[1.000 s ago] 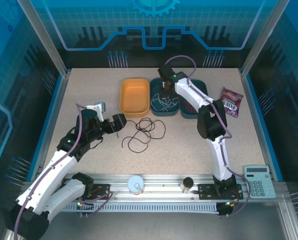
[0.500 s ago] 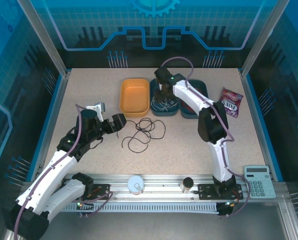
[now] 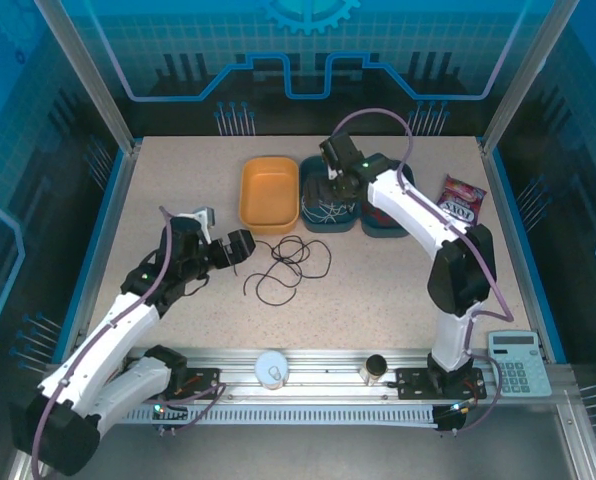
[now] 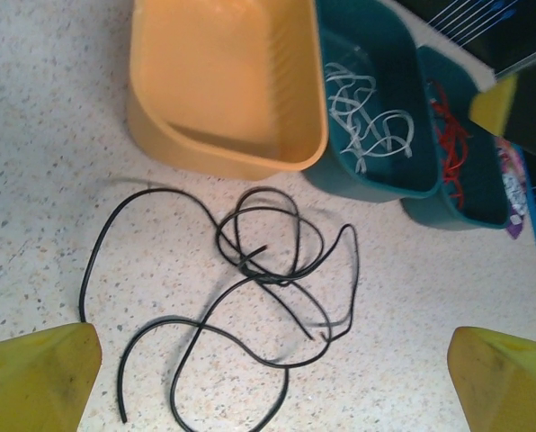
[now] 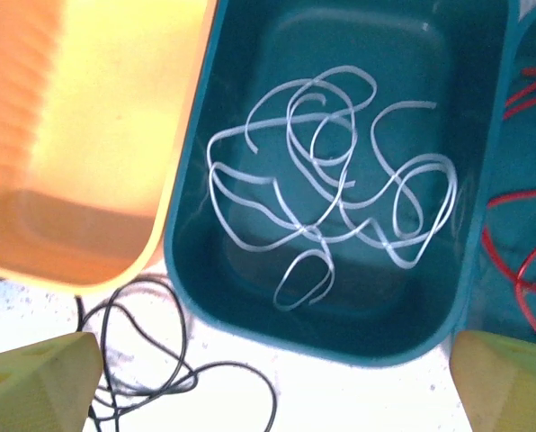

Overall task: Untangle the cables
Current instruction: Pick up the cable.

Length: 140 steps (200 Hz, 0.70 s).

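- The left gripper [image 3: 234, 247] stands wide open and empty, left of centre in the top view.
- The black cable [image 4: 248, 266] lies just right of it on the table [image 3: 168, 180], loops crossed and knotted, not yet sorted. Its sprawl runs lower left to upper right, with one free end pointing lower left.
- The orange tray [image 3: 269, 190] sits empty, probably meant for it.
- The white cable [image 5: 322, 180] lies in a teal tray [image 5: 412, 54], with the right gripper [image 3: 336, 183] spread open above it, holding nothing.
- The red cable [image 4: 452, 148] fills the neighbouring tray [image 4: 430, 211]; two of three look done.

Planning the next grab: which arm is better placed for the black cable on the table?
Left, likely: the left gripper, open, sits beside the black cable; the right gripper hangs over the teal bin holding the white cable.
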### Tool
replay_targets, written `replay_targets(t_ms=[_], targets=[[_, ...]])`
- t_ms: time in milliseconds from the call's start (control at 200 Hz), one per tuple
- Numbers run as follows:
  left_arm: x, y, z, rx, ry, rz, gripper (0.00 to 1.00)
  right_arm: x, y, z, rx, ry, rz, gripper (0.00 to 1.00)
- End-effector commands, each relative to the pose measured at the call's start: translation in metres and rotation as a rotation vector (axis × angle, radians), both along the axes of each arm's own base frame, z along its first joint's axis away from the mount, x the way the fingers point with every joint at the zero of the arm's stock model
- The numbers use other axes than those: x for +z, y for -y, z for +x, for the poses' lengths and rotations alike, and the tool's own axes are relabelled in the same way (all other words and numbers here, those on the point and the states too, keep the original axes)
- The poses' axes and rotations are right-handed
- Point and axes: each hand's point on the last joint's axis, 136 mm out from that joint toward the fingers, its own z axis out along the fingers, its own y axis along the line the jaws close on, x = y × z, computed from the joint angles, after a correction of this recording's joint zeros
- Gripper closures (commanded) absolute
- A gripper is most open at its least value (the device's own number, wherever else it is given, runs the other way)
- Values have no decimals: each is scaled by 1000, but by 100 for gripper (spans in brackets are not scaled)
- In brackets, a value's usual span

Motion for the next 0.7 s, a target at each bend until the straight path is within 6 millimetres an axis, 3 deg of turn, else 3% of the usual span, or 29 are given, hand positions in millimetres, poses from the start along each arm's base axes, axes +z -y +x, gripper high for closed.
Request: replay_targets(t_ms=[0,190,300,440,695], targets=[[-25,2,-3,-20,-107,7,1,13,-6,-21,-39,32,42,0],[-53,14,8,-44,-188,-17,1,9,6,-58,-146,37,-2,0],[-64,8,20,-6,-193,23,1,0,6,-77,-165,29,2,0],[-81,-10,36,44,-213,115,10,-5,12,-95,-196,22,-1,0],[-117,-22,52,62,-281,163,28,-3,32,-110,-278,50,12,0]])
